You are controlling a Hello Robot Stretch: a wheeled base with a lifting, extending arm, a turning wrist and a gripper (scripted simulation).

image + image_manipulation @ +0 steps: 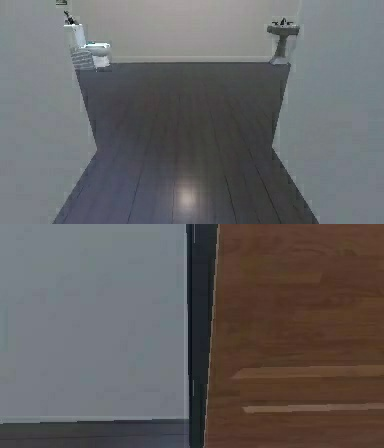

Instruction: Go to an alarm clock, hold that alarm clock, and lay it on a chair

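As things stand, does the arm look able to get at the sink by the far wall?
Probably not. The sink stands far ahead across the dark floor, while the arm side view faces a grey wall and a wooden panel. The base would likely have to drive closer first.

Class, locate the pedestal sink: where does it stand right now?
The pedestal sink stands at the forward view's upper right, against the far wall, across the dark floor from the toilet at the upper left.

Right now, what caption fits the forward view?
Dark plank floor leads to a white toilet at far left and a pedestal sink at far right.
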